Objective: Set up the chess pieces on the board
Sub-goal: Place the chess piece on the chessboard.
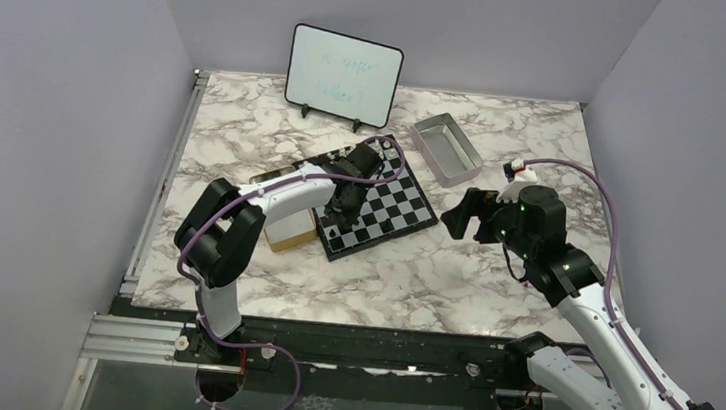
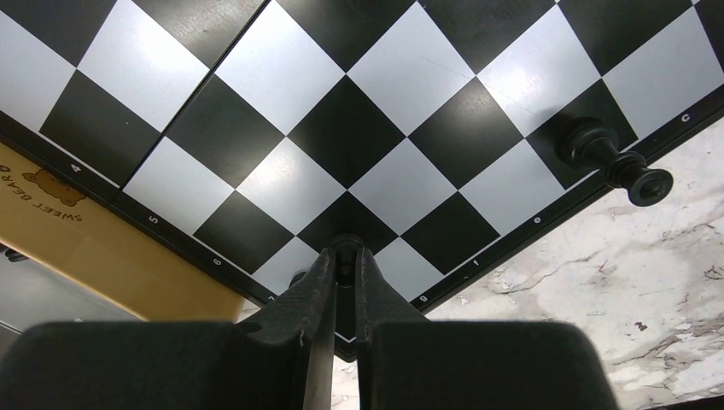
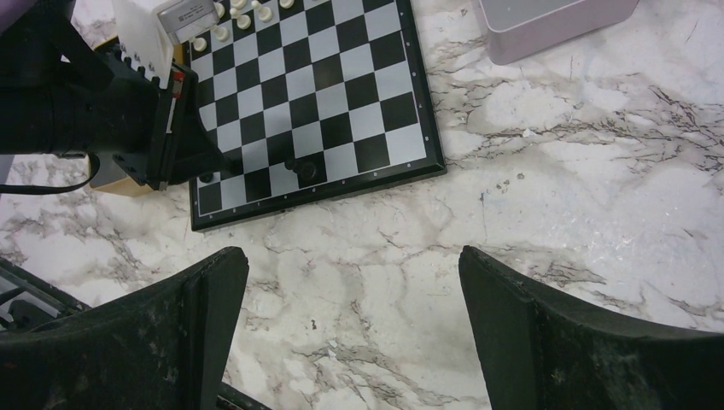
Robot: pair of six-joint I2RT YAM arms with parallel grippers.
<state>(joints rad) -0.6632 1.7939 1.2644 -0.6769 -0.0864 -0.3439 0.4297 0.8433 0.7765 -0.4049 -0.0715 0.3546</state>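
Nearest the lens in the left wrist view, the left gripper had its fingers drawn almost together, clamped on a tiny black piece; only the piece's top showed between them, low over a dark square in the second row from the board's edge, close to a corner; whether its base touched the square could not be told. A second black piece sat on a dark square further along the edge row, its head reaching out over the rim; standing or tipped, I could not say. White pieces crowded the far end of the board; a tan box lay just beside the board. The right gripper hung over the table, well off the board, fingers wide apart, holding nothing.

The step in hand looked like seating this black piece on its home square, with the black side barely begun. The next move would call for settling the base flat and centred; then parting the fingers only a little and lifting straight up, so the piece was not dragged over; after that, fetching another black piece.
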